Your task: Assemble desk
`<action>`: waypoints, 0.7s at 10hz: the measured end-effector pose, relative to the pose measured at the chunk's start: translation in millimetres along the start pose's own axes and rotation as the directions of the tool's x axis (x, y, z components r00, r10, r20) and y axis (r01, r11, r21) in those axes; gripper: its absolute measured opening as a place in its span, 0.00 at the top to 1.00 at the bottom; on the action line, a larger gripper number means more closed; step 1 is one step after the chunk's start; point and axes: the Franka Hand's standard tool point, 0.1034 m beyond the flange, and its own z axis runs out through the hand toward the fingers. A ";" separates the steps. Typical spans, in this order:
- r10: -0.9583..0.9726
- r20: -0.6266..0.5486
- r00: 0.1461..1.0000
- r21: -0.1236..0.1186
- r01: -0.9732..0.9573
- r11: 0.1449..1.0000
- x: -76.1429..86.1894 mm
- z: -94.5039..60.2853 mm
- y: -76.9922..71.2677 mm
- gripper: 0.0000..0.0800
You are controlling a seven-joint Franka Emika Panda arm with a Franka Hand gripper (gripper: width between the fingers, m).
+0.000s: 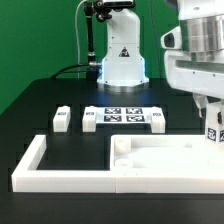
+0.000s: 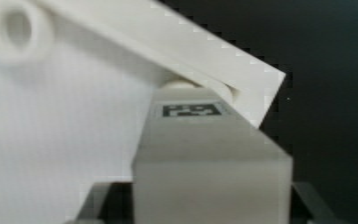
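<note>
Exterior view: the hand (image 1: 211, 122) pinches one white leg (image 1: 213, 135) at 3 o'clock, just over the desk panel (image 1: 150, 160) on the black tabletop (image 1: 40, 100). I think it should hold the leg straight, line it up with a corner hole (image 2: 16, 38), then push down slowly.

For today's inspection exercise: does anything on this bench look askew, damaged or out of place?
Nothing stands out. The tabletop panel lies flat by the border rail, a loose leg lies flat near the marker board, and the hand holds a second leg.
</note>
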 end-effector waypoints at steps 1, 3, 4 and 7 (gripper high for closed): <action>0.132 0.025 0.991 0.023 -0.133 0.991 2.7 1.8 2.2 0.64; 0.226 0.029 0.974 0.029 -0.227 0.974 2.2 2.9 2.8 0.64; 0.215 0.028 0.976 0.029 -0.216 0.976 2.4 3.1 2.8 0.64; -0.297 -0.040 0.954 -0.031 0.296 0.955 -5.4 7.6 4.2 0.34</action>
